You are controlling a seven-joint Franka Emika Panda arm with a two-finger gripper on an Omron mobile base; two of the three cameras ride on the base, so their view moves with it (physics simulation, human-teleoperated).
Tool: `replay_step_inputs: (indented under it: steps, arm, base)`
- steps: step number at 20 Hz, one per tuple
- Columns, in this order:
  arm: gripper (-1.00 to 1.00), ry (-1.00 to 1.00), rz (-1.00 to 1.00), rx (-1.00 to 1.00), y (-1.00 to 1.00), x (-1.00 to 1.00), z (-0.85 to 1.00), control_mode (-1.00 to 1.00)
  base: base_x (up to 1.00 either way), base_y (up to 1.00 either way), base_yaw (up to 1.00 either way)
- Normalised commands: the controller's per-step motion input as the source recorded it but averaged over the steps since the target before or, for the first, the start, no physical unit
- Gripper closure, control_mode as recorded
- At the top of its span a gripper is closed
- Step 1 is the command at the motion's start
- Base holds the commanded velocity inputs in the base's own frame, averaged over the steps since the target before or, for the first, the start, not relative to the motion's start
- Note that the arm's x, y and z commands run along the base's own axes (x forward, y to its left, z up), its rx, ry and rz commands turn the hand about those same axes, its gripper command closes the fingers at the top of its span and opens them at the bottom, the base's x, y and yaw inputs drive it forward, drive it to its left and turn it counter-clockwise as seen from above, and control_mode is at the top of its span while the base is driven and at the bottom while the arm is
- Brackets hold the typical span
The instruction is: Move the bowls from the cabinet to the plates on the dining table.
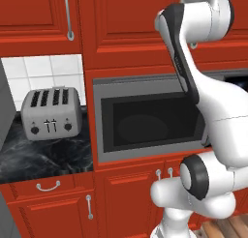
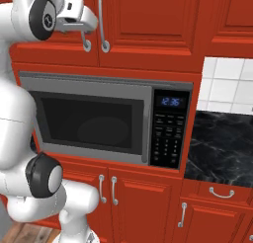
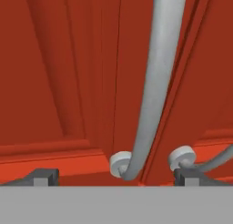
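The gripper is spread wide and holds nothing; in the hand view its two dark fingertips stand at about 7 and 5 o'clock, and between them the lower end of a long curved silver handle comes down to its round foot on the red door. A second handle foot sits just beside it, toward 4 o'clock, belonging to the neighbour door. In the right base view the hand is at 11 o'clock, close in front of the two handles of the cabinet above the microwave. The cabinet doors are shut, so the bowls are hidden; I judge they are inside and cannot say on which side. The step in hand seems to be taking the handle to open a door. To do it well, the hand should go forward until the bar lies fully between the fingers, not only its foot, then press together on the bar and pull along the arc of the door hinge, not straight back, so the bar does not slip out. It should take care to catch one handle only, because the two stand near each other. The toaster on the counter at 9 o'clock in the left base view is well apart and no obstacle.
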Motion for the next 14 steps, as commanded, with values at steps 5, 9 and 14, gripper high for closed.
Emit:
replay_step_inputs:
  steps: [5, 9, 14]
  arm:
    - [-1.00, 0.00, 0.00, 0.10, -0.21, 0.11, 0.04, -1.00]
    - [-1.00, 0.00, 0.00, 0.04, -0.26, 0.02, 0.01, -1.00]
    - [-1.00, 0.00, 0.00, 0.00, -0.02, 0.17, 0.00, -1.00]
  base:
    - [0.00, 0.00, 0.00]
    - [0.00, 0.00, 0.00]
    - [0.00, 0.00, 0.00]
